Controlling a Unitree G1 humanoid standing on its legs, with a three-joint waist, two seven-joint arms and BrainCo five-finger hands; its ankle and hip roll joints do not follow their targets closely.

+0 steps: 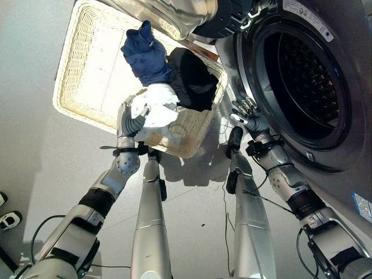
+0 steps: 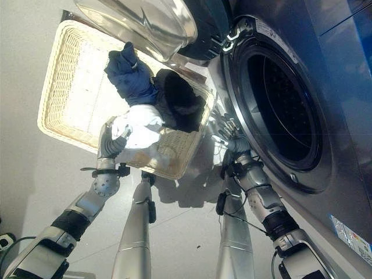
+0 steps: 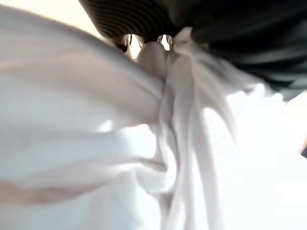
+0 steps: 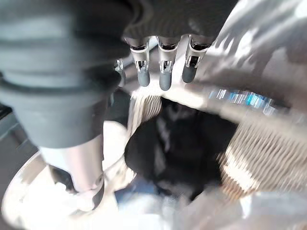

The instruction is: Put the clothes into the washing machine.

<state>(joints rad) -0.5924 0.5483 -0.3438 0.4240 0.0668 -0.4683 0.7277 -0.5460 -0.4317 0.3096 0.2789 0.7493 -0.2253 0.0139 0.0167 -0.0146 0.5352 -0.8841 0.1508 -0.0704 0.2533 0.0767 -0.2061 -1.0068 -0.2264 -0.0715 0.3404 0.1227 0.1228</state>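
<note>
The right hand [image 4: 163, 62] hung with fingers [image 4: 164, 76] straight beside the wicker basket [image 4: 254, 163].

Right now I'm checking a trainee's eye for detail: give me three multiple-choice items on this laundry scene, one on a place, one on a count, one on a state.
1. Where are the clothes? A in the basket B in the drum C on the floor
2. How many garments show? A one B three C five
3. The washer door is A closed B open C missing

A: all lie in the wicker basket. B: blue garment, black garment, white garment, the white one under the left robot hand. B: the drum is exposed.
</note>
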